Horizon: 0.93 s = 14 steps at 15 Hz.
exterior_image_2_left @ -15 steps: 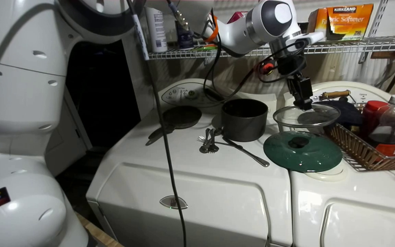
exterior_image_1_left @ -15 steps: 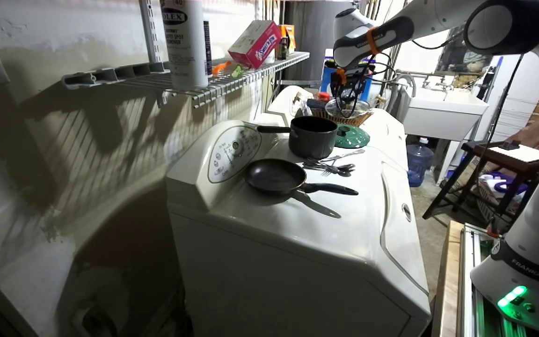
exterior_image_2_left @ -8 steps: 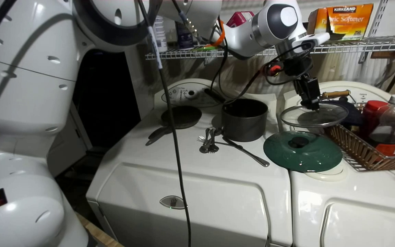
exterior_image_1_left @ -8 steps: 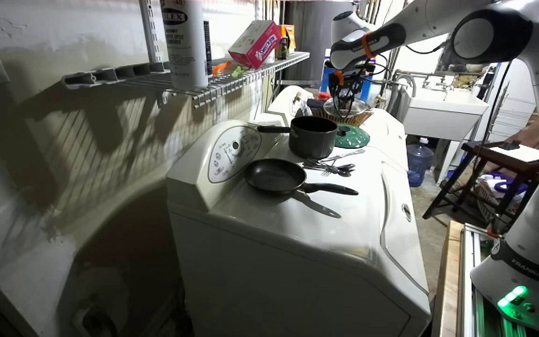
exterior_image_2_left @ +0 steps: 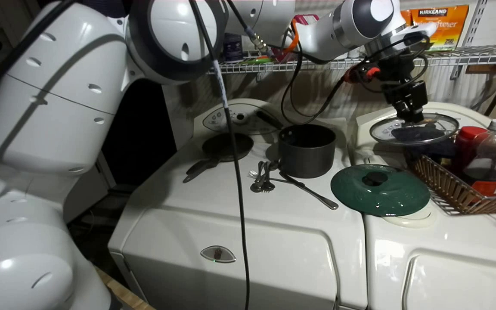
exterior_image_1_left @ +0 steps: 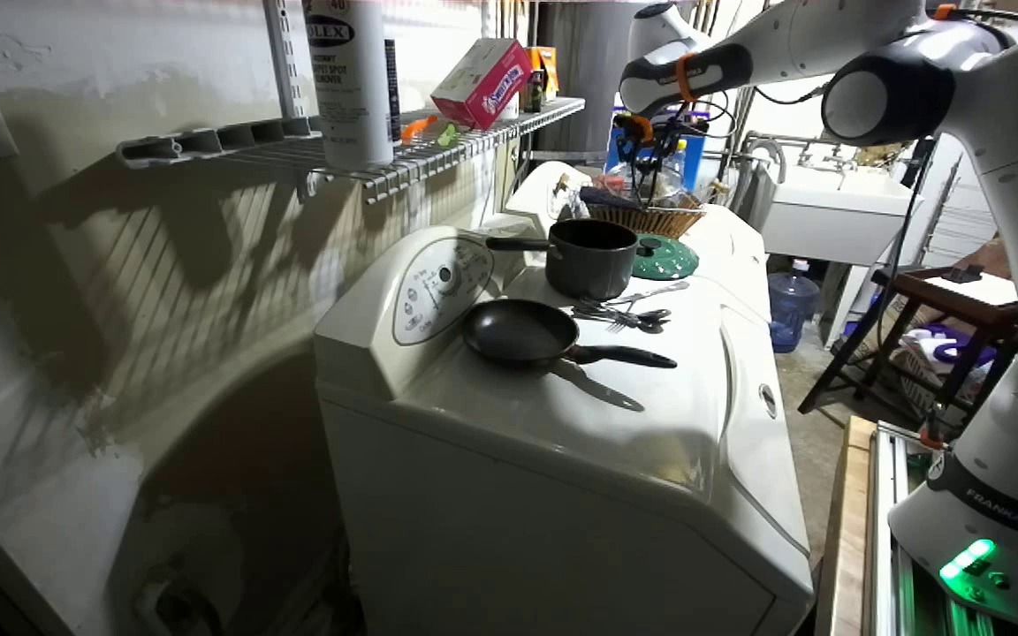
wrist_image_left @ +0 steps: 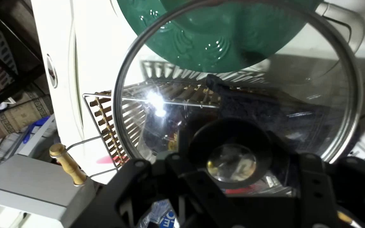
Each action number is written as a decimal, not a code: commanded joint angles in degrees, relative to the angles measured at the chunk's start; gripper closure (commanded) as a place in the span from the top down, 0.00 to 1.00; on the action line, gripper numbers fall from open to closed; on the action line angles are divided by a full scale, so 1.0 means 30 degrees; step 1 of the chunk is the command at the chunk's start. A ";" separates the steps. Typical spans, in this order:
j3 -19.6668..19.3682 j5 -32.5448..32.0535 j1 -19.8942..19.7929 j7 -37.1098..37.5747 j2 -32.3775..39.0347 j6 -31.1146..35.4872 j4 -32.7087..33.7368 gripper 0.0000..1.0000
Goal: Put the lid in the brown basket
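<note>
Fingers [exterior_image_2_left: 404,113] clamp the glass lid [exterior_image_2_left: 418,133], its rim partly over the brown slatted basket [exterior_image_2_left: 444,184], apart from the green lid [exterior_image_2_left: 381,196]

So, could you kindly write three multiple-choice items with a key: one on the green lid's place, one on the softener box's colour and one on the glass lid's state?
1. Where is the green lid?
A) on the stool
B) between the pot and the basket
C) in the sink

2. What colour is the softener box mainly?
A) orange
B) green
C) purple

3. What state is the glass lid in?
A) lying on the frying pan
B) dropped in the pot
C) held by the gripper

1 B: an exterior view shows the pot on one side of it, the basket on the other.
2 A: its printed front is mostly orange.
3 C: it hangs from the gripper, and in the wrist view the basket shows through the glass.
</note>
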 commanded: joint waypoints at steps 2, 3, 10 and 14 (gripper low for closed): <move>0.1241 0.2807 -0.2282 -0.5002 0.1913 -0.0748 0.4080 0.34; 0.1792 0.3282 -0.2867 -0.5890 0.2327 -0.0951 0.4876 0.34; 0.2307 0.3433 -0.3769 -0.6953 0.5133 -0.2072 0.9101 0.34; 0.2157 0.3511 -0.3746 -0.6871 0.6219 -0.1643 1.0135 0.34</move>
